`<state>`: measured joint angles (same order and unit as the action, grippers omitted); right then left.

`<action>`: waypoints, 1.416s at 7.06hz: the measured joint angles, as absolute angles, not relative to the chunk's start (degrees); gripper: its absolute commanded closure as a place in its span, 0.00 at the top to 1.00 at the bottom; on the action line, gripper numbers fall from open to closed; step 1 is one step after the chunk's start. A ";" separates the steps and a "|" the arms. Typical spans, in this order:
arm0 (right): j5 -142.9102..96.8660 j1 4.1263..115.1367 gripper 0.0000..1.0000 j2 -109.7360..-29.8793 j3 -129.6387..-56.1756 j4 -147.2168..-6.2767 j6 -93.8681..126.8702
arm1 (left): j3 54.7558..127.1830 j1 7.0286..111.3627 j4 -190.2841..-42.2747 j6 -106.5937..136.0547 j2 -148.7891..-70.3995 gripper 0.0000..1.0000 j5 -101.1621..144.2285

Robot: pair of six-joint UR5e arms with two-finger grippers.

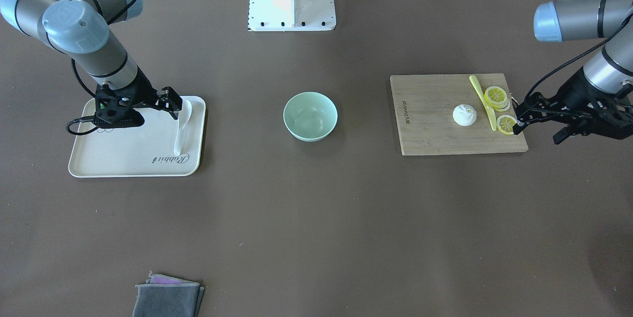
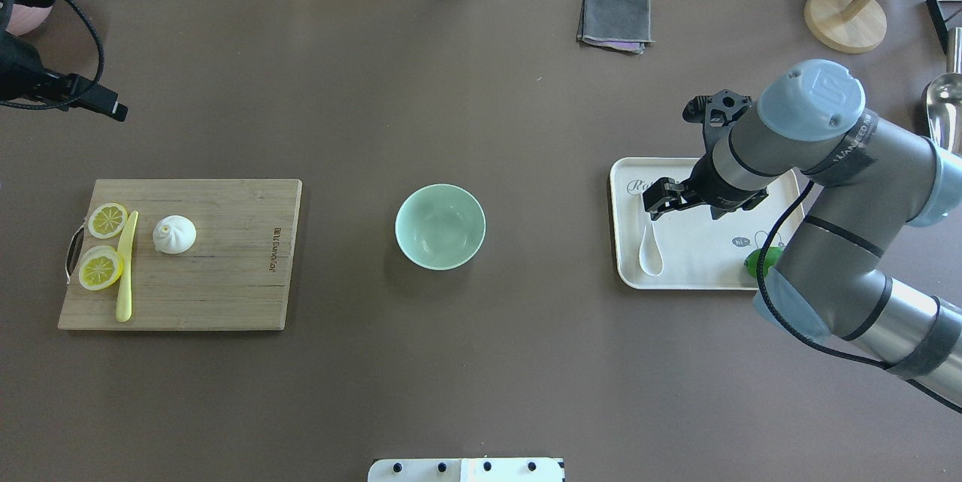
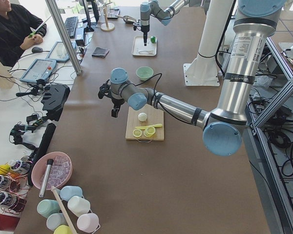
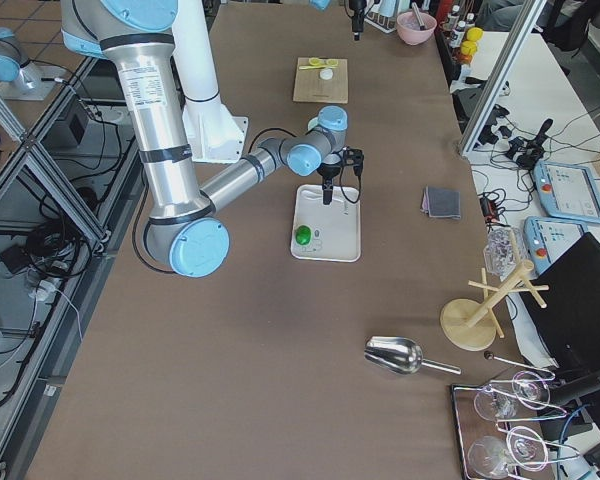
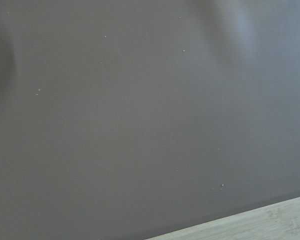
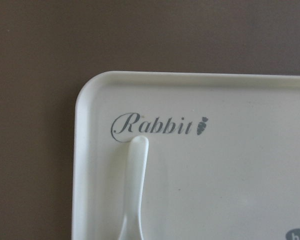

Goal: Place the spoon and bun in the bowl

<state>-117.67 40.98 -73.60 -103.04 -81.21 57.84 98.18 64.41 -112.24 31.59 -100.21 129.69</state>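
Note:
The white spoon point(image 1: 180, 131) lies on the cream tray point(image 1: 128, 158), scoop toward the robot; it also shows in the overhead view point(image 2: 649, 249) and the right wrist view point(image 6: 135, 190). My right gripper point(image 1: 170, 102) hangs open just above the spoon's handle end, holding nothing. The white pleated bun point(image 1: 464, 115) sits on the wooden cutting board point(image 1: 430, 129). My left gripper point(image 1: 517, 118) is open and empty, raised beside the board's outer edge, apart from the bun. The mint-green bowl point(image 1: 310, 131) stands empty at the table's middle, between the tray and the board.
A pale yellow knife point(image 1: 483, 102) and lemon slices point(image 1: 496, 97) lie beside the bun on the board. A green item point(image 2: 755, 260) sits on the tray's near corner. A folded grey cloth point(image 2: 615, 19) lies at the far side.

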 measured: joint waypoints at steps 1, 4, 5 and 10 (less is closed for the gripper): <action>-116.43 40.03 0.94 -72.11 -101.20 -81.20 58.22 | 98.22 63.71 -112.92 32.10 -100.20 0.98 129.66; -115.29 39.41 0.70 -69.81 -93.75 -75.48 58.50 | 98.16 62.95 -113.63 33.09 -100.27 0.98 129.54; -115.28 39.39 0.55 -69.68 -92.66 -73.94 58.76 | 98.14 62.89 -113.78 33.12 -100.27 0.98 129.54; -115.79 39.30 0.00 -70.14 -94.08 -73.74 59.72 | 98.03 62.84 -114.23 33.24 -100.20 0.98 129.55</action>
<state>-115.79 39.30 -70.14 -94.08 -73.74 59.72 98.03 62.84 -114.23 33.24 -100.20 129.55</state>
